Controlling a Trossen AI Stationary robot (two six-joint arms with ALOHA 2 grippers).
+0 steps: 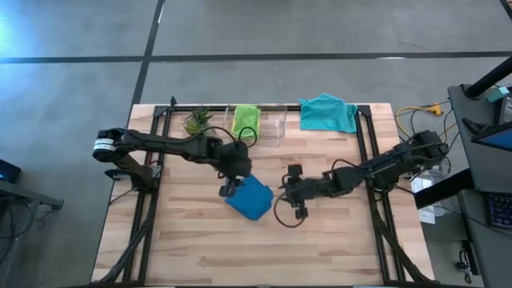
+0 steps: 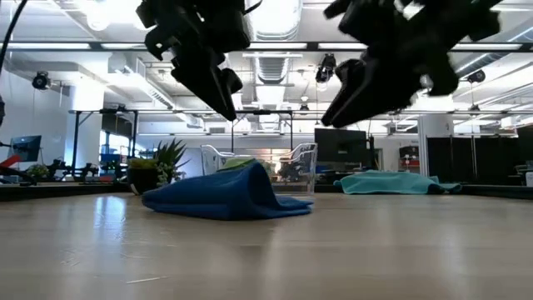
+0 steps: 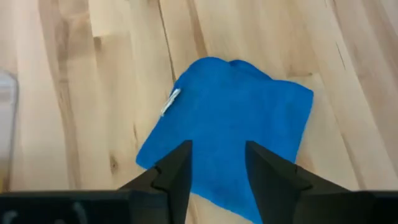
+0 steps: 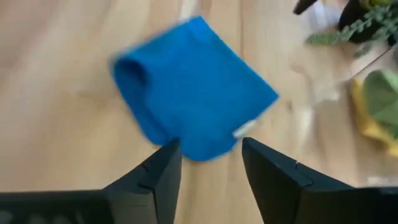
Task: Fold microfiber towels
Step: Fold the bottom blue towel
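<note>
A dark blue towel (image 1: 250, 198) lies folded on the table's middle, humped at one side (image 2: 225, 197), with a white tag (image 3: 170, 101) at one edge. My left gripper (image 1: 229, 189) hangs open above the towel's left side (image 3: 217, 146) and touches nothing. My right gripper (image 1: 286, 190) stands open just right of the towel (image 4: 209, 142), raised clear of it (image 2: 337, 112). A teal towel (image 1: 328, 112) lies crumpled at the far edge. A lime green towel (image 1: 245, 120) rests in the clear bin on a yellow one (image 4: 373, 118).
The clear plastic bin (image 1: 272, 126) stands at the far edge, with a small potted plant (image 1: 198, 122) to its left. Black frame rails (image 1: 370, 152) run along both sides of the wooden table. Bare wood lies near the front edge (image 1: 256, 256).
</note>
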